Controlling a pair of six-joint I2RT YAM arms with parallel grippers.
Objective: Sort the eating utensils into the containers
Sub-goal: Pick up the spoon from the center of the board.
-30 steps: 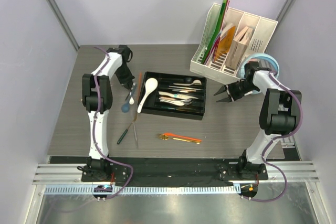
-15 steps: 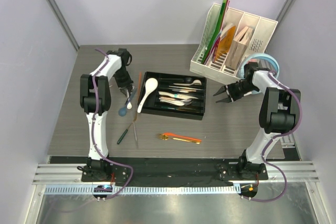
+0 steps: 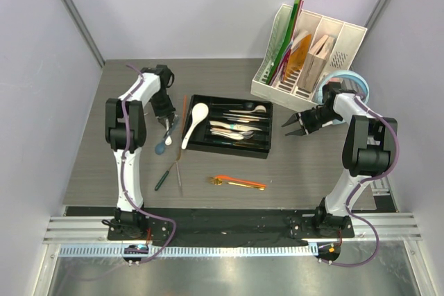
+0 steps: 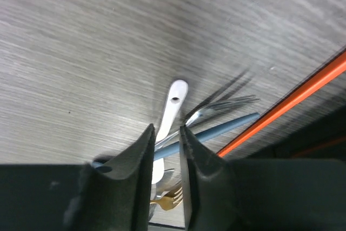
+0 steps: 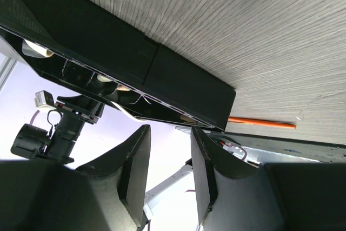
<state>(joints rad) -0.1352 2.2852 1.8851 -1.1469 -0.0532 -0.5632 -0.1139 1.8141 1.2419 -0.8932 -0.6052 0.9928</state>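
Observation:
The black cutlery tray lies mid-table with steel cutlery and white spoons in its compartments; a white ceramic soup spoon leans over its left end. My left gripper is down on a small pile left of the tray. In the left wrist view its jaws stand a narrow gap apart over a blue spoon, a small white spoon and a steel fork, beside an orange chopstick. My right gripper hovers open and empty right of the tray.
A gold fork with orange chopsticks lies in front of the tray. A dark-green-handled utensil and wooden chopsticks lie front left. The white file organiser and light-blue round basket stand at the back right.
My left gripper has moved toward the front onto the pile. The blue spoon's bowl has shifted toward the front left. The right arm has barely moved.

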